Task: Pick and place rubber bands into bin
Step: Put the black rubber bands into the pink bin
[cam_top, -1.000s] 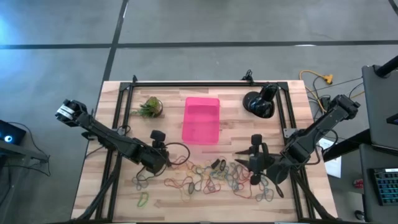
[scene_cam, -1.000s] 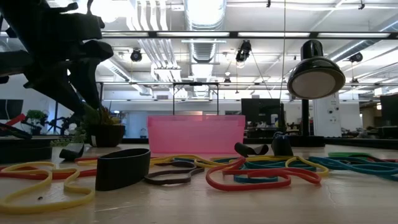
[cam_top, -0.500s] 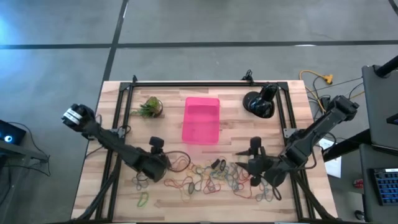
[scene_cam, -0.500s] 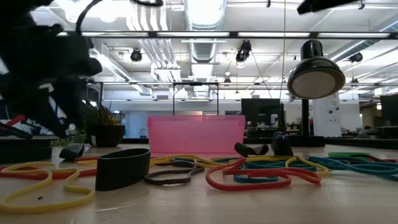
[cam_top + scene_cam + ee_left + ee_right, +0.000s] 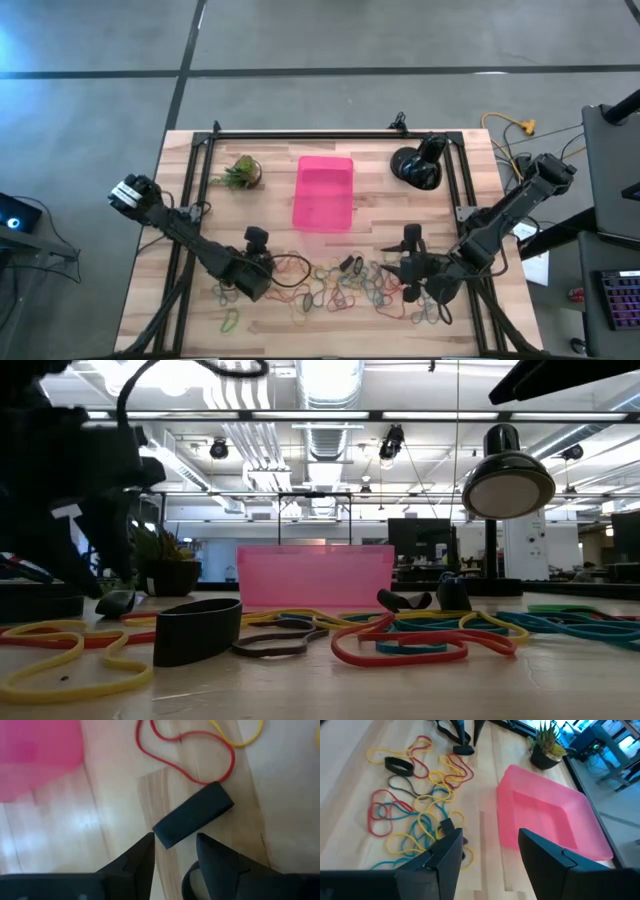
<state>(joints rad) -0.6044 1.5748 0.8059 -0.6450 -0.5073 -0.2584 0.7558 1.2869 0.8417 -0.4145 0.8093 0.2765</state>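
Many rubber bands (image 5: pixel 345 285) in red, yellow, blue-green and black lie loose on the wooden table, near its front edge. The pink bin (image 5: pixel 323 193) stands behind them, at mid-table. My left gripper (image 5: pixel 262 272) hangs open, pointing steeply down, just over the left end of the scatter. A flat black rubber band (image 5: pixel 192 822) lies on the wood just beyond its fingertips (image 5: pixel 146 851), with a red band (image 5: pixel 200 750) behind that. My right gripper (image 5: pixel 395 270) stands open above the right part of the scatter, facing the bin (image 5: pixel 550 815) and the bands (image 5: pixel 420 810).
A small potted plant (image 5: pixel 240 172) stands left of the bin and a round black lamp (image 5: pixel 418 165) to its right. A black frame rail (image 5: pixel 330 133) runs along the table's far edge. Bare wood lies between the bin and the bands.
My left gripper has sunk and gone toward the table's near edge, coming down over the black band at the left end of the scatter. My right gripper has sunk a little. The bands and the bin lie as before.
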